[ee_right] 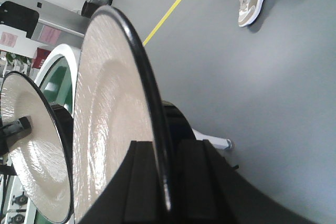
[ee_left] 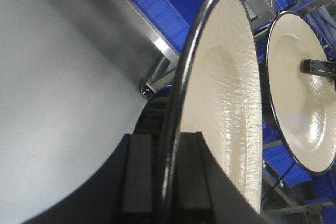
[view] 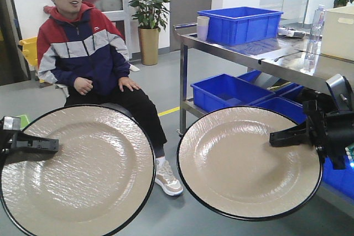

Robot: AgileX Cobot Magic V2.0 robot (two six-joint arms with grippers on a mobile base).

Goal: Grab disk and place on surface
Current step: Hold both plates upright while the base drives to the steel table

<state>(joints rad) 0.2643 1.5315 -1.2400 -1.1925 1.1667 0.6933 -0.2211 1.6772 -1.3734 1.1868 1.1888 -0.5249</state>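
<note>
I hold two disks, both big cream plates with black rims. The left disk (view: 83,175) hangs low at the left, my left gripper (view: 34,146) shut on its left rim. In the left wrist view that disk (ee_left: 226,87) stands edge-on between the black fingers (ee_left: 139,177). The right disk (view: 243,164) is pinched at its right rim by my right gripper (view: 287,136), and it (ee_right: 110,103) also shows edge-on in the right wrist view. Both disks hang over the grey floor. The surface (view: 260,52), a glossy metal tabletop, stands at the right, higher than the disks.
A man (view: 88,53) sits close behind the left disk, his shoe (view: 167,178) between the two. Blue bins (view: 240,23) stand on the tabletop and on its lower shelf (view: 224,92). A white box (view: 338,31) and a bottle (view: 317,23) are at far right. A green white-rimmed belt (ee_right: 59,85) shows behind.
</note>
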